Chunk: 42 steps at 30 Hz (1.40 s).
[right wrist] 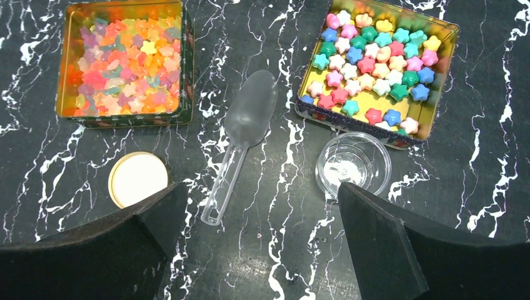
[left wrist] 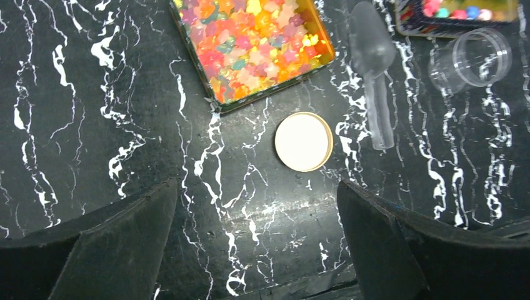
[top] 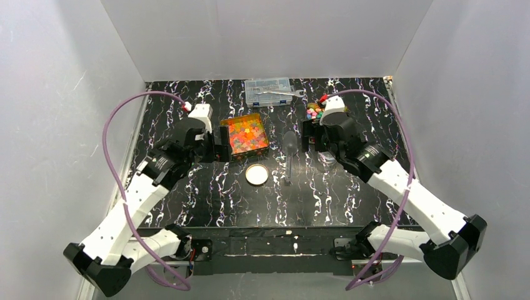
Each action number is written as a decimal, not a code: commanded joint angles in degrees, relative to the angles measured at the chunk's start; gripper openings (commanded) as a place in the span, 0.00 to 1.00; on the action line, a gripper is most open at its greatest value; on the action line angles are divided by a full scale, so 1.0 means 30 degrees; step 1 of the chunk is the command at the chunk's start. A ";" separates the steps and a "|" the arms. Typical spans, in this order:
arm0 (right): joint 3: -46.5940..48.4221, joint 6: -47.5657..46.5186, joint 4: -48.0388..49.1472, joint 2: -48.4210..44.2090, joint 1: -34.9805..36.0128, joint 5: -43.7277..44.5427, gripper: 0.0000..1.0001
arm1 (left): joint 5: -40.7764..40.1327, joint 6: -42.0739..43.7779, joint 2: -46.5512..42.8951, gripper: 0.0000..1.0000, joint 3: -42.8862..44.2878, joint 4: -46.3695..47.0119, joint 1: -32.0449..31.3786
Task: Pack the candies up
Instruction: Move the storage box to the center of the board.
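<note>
table (top: 325, 194): black slab with white marble veining, slight sheen. left gripper (left wrist: 256, 190): its two matte black, wedge-shaped fingers stand wide apart with nothing between them but bare table; in the top view it sits just beside the left wall of the first tin. first tin (right wrist: 125, 118): square, shallow, gold metal inside, open, filled nearly to the rim with the first sort of candies (right wrist: 122, 62), small star shapes, glossy and half translucent, mostly red, orange and yellow with some pink and green mixed in. near that tin, toward the arms, lies a round lid (right wrist: 138, 179), flat on the table, cream face with a thin gold edge, apart from the tin. at the far edge of the table, a clear plastic compartment box (top: 269, 90), rectangular, with a metal wrench (top: 284, 94) on it. right of the lid lies a scoop (right wrist: 249, 112) of frosted clear plastic, oval bowl pointing away from the arms, straight handle toward them, resting between the two tins and touching neither. next, a small round jar (right wrist: 382, 164), clear plastic, thin walled, mouth open, just beside the near wall of the second tin. second tin (right wrist: 319, 115): rectangular, gold inside, dark speckled outside, sitting at an angle, holding the other candies (right wrist: 375, 62), larger opaque stars in pastel pink, green, blue, yellow and white, roughly one layer deep. right gripper (right wrist: 260, 187): same black wedge fingers, spread wide and empty, above the table near the scoop handle and the jar.
</note>
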 commanded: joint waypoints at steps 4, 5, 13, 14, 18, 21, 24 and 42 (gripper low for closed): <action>0.1739 -0.0023 -0.0451 0.2018 0.0011 0.0801 1.00 | -0.1572 -0.0697 0.2581 0.99 0.1723 -0.1860 0.0104; 0.1762 0.0021 -0.0334 0.2207 0.0011 0.0801 1.00 | -0.1629 -0.0943 0.3014 0.99 0.1874 -0.1965 0.0204; 0.3085 0.0069 -0.0447 0.4783 -0.0438 0.0994 0.95 | -0.1890 -0.2146 0.6126 0.89 0.3174 -0.2820 0.1121; 0.3310 0.0069 -0.0472 0.5116 -0.0653 0.0638 0.94 | -0.1621 -0.2289 0.6479 0.87 0.3301 -0.2887 0.1368; 0.3990 0.0260 -0.0165 0.6526 -0.1901 -0.0581 0.85 | -0.0745 -0.2687 0.7638 0.80 0.3568 -0.2889 0.2345; 0.4468 0.0450 0.0266 0.7585 -0.2787 -0.1624 0.79 | -0.0275 -0.2793 0.8364 0.78 0.3733 -0.2883 0.2961; 0.5185 0.0658 0.0355 0.8995 -0.3524 -0.2105 0.72 | 0.0357 -0.2824 0.9090 0.77 0.3955 -0.2976 0.3683; 1.0166 0.1253 0.0464 1.6471 -0.5541 -0.2246 0.54 | 0.2161 -0.1773 1.0805 0.80 0.3806 -0.2643 0.5319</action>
